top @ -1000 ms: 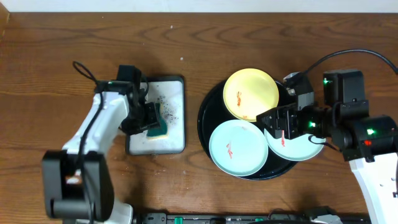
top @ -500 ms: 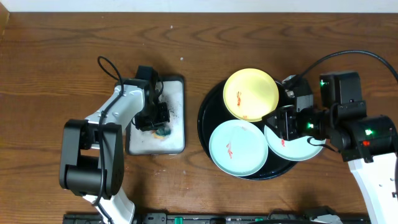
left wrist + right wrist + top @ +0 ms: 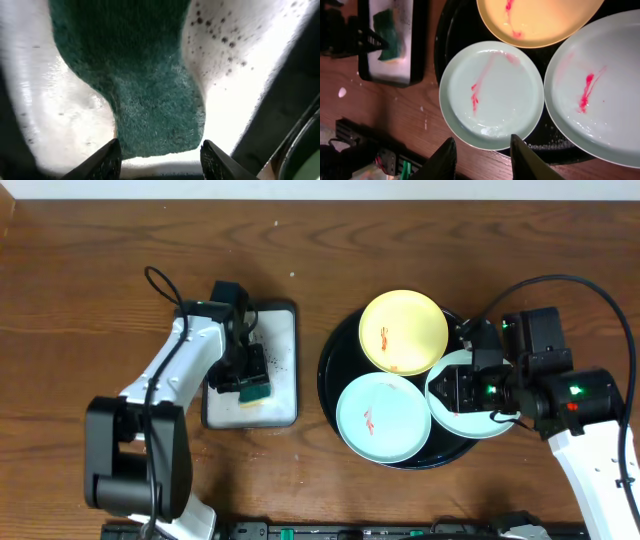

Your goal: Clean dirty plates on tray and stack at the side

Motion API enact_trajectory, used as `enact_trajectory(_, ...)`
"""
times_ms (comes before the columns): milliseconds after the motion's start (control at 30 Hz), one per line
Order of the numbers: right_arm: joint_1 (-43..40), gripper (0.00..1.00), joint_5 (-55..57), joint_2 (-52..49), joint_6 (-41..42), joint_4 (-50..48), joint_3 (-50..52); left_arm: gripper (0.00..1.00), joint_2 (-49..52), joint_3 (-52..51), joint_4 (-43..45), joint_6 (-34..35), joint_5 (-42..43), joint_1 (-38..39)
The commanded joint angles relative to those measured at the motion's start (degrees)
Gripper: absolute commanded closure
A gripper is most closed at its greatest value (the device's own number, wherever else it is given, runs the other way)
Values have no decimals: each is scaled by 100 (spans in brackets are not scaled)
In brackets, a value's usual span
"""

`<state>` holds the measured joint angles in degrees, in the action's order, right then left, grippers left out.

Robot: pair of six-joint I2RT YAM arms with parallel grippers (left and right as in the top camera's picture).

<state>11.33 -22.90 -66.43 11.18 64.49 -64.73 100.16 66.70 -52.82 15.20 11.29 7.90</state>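
The black tray [image 3: 325, 370] holds the yellow plate [image 3: 404, 330], a mint plate [image 3: 383, 418] and a second mint plate [image 3: 482, 420], each with red smears. My right gripper [image 3: 452, 388] hangs open and empty above the second mint plate's left part. In the right wrist view its open fingers [image 3: 445, 160] frame the near rim of the first mint plate [image 3: 492, 95]; the yellow plate [image 3: 540, 17] and the second mint plate [image 3: 600, 95] lie beyond. My left gripper [image 3: 161, 162] holds a green sponge [image 3: 130, 75], its tips either side of the sponge's near end.
The sponge [image 3: 253, 390] lies on a small rectangular white-lined tray [image 3: 278, 330] with dark specks, left of the black tray. That small tray [image 3: 395, 70] also shows in the right wrist view. Bare wooden table surrounds both trays. A black rail runs along the table's front edge [image 3: 400, 532].
My left gripper has shifted slightly over the small tray, still holding the sponge. My right gripper has come down a little over the second mint plate.
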Motion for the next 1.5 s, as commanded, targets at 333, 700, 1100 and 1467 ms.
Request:
enact_trajectory(333, 76, 65, -4, 2, -315, -39, 398, 72, 531, -704, 1296, 452, -470, -4)
enact_trajectory(700, 76, 65, 39, 2, -308, -411, 1082, 93, 291, -258, 518, 199, -470, -4)
enact_trajectory(1100, 76, 61, 39, 4, -306, -616, 1091, 43, -33, -542, 706, 186, -476, -4)
enact_trajectory(1467, 76, 53, 44, 2, -177, -564, 1261, 93, 188, -1078, 1270, 560, -470, -7)
